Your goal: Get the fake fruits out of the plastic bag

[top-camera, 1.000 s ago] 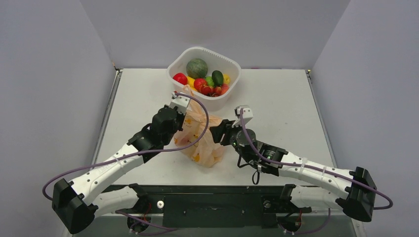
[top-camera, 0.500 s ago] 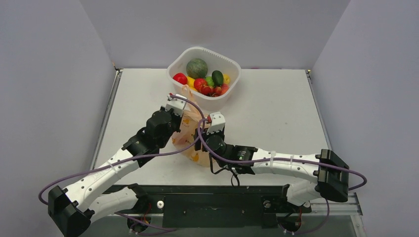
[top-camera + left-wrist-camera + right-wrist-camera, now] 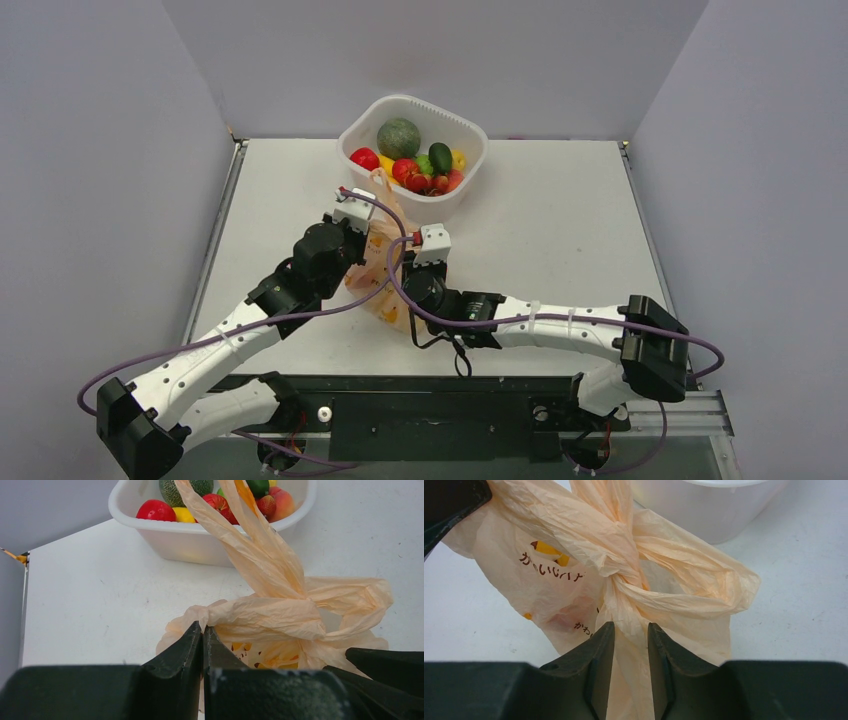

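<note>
Judging by its crinkles, the plastic bag (image 3: 270, 617) was thought limp, slippery — fold pinched by left fingers (image 3: 184, 652), right fingers still closing just below the twisted neck.

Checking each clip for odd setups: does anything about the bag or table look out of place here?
Yes. The handles of the plastic bag are twisted into a knot, so its mouth looks closed, awkward for emptying it. One handle strip sticks up toward the white tub. Nothing looks spilled or torn.
</note>
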